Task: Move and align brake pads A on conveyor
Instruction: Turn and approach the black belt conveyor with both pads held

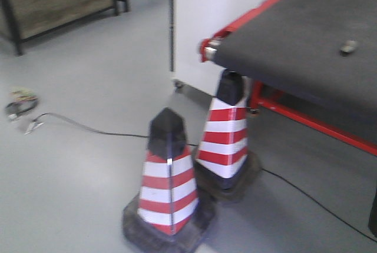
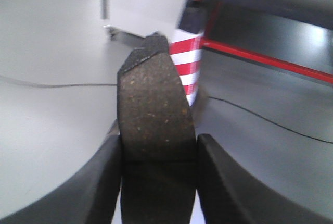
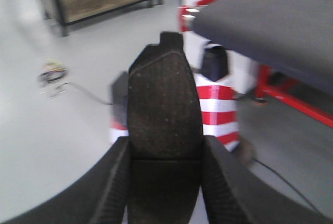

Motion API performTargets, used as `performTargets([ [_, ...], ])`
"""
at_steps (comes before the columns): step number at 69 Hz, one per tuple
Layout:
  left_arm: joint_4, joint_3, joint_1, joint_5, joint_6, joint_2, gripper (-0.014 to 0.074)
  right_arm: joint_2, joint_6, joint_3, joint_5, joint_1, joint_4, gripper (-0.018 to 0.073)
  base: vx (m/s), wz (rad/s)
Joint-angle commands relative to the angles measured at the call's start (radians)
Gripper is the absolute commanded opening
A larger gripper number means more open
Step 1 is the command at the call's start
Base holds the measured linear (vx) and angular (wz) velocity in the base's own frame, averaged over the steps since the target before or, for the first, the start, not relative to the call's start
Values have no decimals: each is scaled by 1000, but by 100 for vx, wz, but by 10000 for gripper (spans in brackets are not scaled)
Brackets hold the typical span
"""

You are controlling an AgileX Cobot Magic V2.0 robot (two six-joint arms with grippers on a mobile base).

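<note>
The left gripper (image 2: 158, 182) is closed on a brake pad (image 2: 154, 109), which stands upright between its fingers (image 2: 99, 182). The right gripper (image 3: 165, 182) grips a second pad (image 3: 165, 114) in the same way. Both pads are held in the air over the grey floor (image 1: 76, 170), beside the conveyor (image 1: 306, 41). One small object (image 1: 349, 46), too blurred to identify, lies on the belt. Two striped cones (image 1: 168, 182) stand near the conveyor's end.

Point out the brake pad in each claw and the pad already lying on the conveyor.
Left claw's brake pad (image 2: 153, 109): left wrist view, friction face.
Right claw's brake pad (image 3: 164, 104): right wrist view, friction face.
Pad on the conveyor (image 1: 349, 46): front view, its blurred top.
</note>
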Motion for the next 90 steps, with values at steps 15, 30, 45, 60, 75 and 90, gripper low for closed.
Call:
performTargets([
  [15,5,-28,2,-90,-1,15,-6,6,-12,-32,-100,-7,-5,-4,17,-81],
  [30,5,-28,2,-90,-1,15,-6,6,-12,-32,-100,-7,-5,-4,14,-85],
  [45,5,-28,2,-90,-1,15,-6,6,-12,-32,-100,-7,-5,-4,10,-78],
  [60,5,-28,2,-90,-1,15,-6,6,-12,-32,-100,-7,-5,-4,8,-49],
  [75,5,-28,2,-90,-1,15,-6,6,-12,-32,-100,-7,-5,-4,7,-19],
  [90,5,-28,2,-90,-1,15,-6,6,-12,-32,-100,-7,-5,-4,10,-12],
])
